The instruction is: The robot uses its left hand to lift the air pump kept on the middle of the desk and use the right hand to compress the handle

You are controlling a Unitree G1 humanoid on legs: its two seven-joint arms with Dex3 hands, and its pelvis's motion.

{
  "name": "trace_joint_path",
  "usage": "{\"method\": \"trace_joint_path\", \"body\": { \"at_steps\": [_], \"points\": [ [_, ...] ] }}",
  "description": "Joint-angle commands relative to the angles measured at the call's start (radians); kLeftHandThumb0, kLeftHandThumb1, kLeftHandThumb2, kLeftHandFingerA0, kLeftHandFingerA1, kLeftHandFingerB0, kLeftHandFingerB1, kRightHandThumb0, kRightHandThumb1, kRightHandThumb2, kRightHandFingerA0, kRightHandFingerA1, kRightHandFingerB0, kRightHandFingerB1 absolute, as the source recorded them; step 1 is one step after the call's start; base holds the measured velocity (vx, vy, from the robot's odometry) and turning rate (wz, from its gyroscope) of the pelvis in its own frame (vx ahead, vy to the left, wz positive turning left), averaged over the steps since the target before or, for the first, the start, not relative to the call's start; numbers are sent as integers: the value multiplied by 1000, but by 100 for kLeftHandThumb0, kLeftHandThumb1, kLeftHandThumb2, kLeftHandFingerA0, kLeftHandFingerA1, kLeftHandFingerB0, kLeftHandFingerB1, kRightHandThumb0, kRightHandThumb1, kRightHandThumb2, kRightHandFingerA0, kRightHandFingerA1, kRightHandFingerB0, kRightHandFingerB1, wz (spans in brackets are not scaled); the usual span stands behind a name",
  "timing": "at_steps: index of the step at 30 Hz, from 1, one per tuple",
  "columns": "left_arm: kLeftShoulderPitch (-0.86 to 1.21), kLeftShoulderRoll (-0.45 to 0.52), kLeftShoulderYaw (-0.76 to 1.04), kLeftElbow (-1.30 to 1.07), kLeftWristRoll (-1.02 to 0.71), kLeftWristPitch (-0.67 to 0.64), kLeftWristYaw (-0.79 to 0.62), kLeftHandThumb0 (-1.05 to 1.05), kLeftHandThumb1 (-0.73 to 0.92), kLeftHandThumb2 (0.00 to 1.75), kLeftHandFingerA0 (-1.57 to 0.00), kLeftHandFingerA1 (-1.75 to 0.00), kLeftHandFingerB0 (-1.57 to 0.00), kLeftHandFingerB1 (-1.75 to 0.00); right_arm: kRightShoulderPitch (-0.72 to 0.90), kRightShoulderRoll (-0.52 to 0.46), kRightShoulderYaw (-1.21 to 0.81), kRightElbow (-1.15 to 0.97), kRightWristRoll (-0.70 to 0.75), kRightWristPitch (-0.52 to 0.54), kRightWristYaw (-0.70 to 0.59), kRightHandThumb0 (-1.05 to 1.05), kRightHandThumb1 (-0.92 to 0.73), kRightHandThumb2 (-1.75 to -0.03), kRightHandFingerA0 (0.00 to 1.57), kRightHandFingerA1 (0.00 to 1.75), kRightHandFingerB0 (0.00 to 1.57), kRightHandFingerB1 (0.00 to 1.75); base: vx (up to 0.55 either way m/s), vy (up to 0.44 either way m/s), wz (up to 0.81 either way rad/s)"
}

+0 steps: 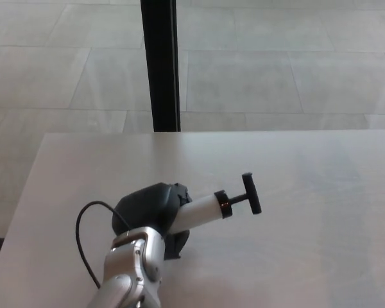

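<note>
Left hand (151, 206): matt black shell, plastic-looking; wrist casing brushed silver, metallic sheen. Air pump (208, 208): smooth white barrel, plastic-looking; handle (251, 192) matt black. Desk (308, 244): pale, smooth, matt. Cable (83, 237): thin, black. Pillar (160, 64): black, faintly glossy

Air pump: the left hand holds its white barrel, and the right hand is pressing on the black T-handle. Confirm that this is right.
Not quite. The head view shows the left hand holding the air pump, but nothing touches the T-handle; the right hand is almost entirely out of frame.
</note>
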Motion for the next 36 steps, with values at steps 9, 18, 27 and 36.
{"method": "trace_joint_path", "body": {
  "at_steps": [9,18,27,36],
  "points": [
    [-7,129,-188,-8,-20,-175,-288,-37,74,61,-60,-95,-37,-52,-16,-12,9,8,64,-20,43,-94,-78,-111,0,13,10,17,0,0,0],
    [-129,231,-254,-127,31,-54,-581,-83,46,76,0,0,0,-1,-8,-41,41,-1,52,-18,76,-98,-78,-110,0,10,8,9,0,0,0],
    [-122,319,-207,-232,8,-30,-640,-81,61,75,0,0,0,0,14,-37,45,-11,50,-16,71,-100,-81,-115,0,11,11,9,0,0,0],
    [151,305,436,-333,-578,-338,-448,-69,63,59,-2,-37,-12,-27,86,-125,-11,-31,87,-24,166,-84,-65,-103,3,30,10,29,0,0,0]
  ]
}}
